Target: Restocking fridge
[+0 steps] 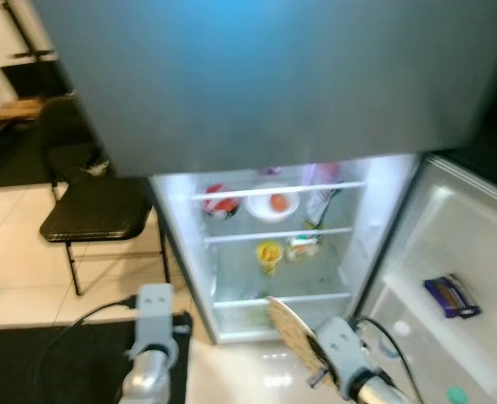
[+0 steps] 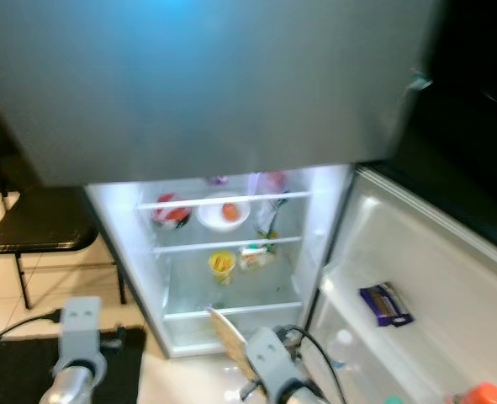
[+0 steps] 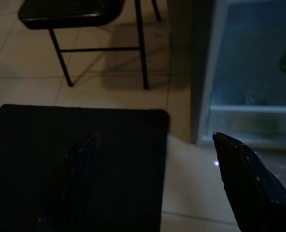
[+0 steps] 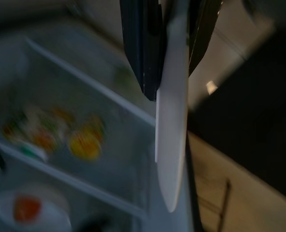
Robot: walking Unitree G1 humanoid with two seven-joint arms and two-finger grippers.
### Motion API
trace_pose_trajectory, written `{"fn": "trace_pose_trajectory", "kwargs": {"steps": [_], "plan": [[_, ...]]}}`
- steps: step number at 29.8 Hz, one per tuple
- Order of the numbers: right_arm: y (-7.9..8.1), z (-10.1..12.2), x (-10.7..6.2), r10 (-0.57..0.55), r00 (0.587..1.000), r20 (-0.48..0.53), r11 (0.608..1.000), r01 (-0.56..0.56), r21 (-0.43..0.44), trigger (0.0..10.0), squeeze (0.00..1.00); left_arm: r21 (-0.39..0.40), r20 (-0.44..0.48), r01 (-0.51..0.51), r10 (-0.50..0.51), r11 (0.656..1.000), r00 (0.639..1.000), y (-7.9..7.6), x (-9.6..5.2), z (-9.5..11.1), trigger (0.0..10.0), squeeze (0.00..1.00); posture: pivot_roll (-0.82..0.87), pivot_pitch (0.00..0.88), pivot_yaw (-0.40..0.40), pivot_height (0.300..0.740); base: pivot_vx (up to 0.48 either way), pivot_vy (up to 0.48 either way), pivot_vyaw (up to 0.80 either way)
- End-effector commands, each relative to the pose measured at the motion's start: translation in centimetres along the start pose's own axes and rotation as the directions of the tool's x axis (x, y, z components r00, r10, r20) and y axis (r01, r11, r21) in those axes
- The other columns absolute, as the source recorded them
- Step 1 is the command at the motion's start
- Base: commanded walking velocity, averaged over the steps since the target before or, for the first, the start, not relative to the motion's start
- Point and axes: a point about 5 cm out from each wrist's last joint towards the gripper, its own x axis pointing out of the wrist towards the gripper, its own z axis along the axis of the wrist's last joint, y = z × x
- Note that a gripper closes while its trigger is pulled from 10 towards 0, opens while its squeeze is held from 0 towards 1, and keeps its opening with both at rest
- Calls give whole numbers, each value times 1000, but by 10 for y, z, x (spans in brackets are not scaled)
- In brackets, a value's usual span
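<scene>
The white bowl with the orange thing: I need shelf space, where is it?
White bowl sits mid second shelf from the top of the open fridge, between a red item on its left and a packet on its right.

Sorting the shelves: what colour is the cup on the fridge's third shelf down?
Yellow cup, clearest in the left eye view.

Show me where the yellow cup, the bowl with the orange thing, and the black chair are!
yellow cup (image 1: pixel 269 254): left eye view, its front.
bowl (image 1: pixel 261 209): left eye view, white rim.
black chair (image 1: pixel 95 218): left eye view, seat.
</scene>
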Motion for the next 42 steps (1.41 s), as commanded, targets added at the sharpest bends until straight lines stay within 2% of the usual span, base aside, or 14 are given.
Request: {"fn": "trace_pose_trajectory", "kwargs": {"steps": [1,18,24,25,27,28,30,32,34,35,39,40,41,42], "plan": [[-6,-7,-7,-20,999,-31,1000,20,-4,10000,0,9,7,16,-16,1000,1000,-5,0,2,10000,0,-67,99,50,737,480,0,675],[-12,-10,-7,-65,997,-48,997,67,24,10000,0,2,-6,46,-46,999,999,-11,0,5,10000,0,-67,97,53,737,44,0,60],[-24,-15,-8,-155,984,-85,978,165,127,10000,0,-7,-3,119,-119,993,993,-18,-2,4,10000,0,-66,94,55,737,0,0,0],[-30,-17,-9,-196,976,-96,965,209,157,10000,0,-6,0,134,-134,991,991,-19,-3,5,10000,0,-67,94,57,737,0,0,0],[-32,-17,-10,-209,973,-98,961,223,165,10000,0,-6,1,137,-137,991,991,-19,-3,5,10000,0,-67,94,57,737,0,0,0],[-38,-17,-10,-249,963,-106,943,266,201,10000,0,-2,-2,141,-141,990,990,-19,-3,5,10000,0,-66,94,57,737,0,0,0],[-40,-17,-10,-262,959,-109,936,280,215,10000,0,-1,-4,142,-142,990,990,-19,-3,5,10000,0,-66,94,57,737,0,0,0],[-46,-15,-9,-299,948,-108,909,317,272,10000,0,2,-6,147,-147,989,989,-19,-3,5,10000,0,-66,94,58,737,0,0,0],[-52,-13,-7,-341,934,-109,863,357,357,10000,0,1,-5,151,-151,988,988,-20,-3,6,10000,0,-64,94,58,737,0,0,0],[-53,-12,-6,-349,931,-110,853,364,374,10000,0,0,-5,152,-152,988,988,-20,-3,6,10000,0,-64,94,58,737,0,0,0],[-59,2,3,-373,926,-60,776,347,527,10000,0,28,2,168,-168,985,986,-20,-4,6,10000,0,-60,99,61,737,0,0,0],[-59,2,3,-373,926,-60,776,347,527,10000,0,28,2,168,-168,985,986,-20,-4,6,10000,0,-60,99,61,737,0,0,0],[-62,14,9,-370,929,-15,717,296,631,10000,0,35,9,169,-169,985,985,-20,-4,8,10000,0,-57,104,62,737,0,0,0],[-62,14,9,-370,929,-15,717,296,631,10000,0,35,9,169,-169,985,985,-20,-4,8,10000,0,-57,104,62,737,0,0,0]]}}
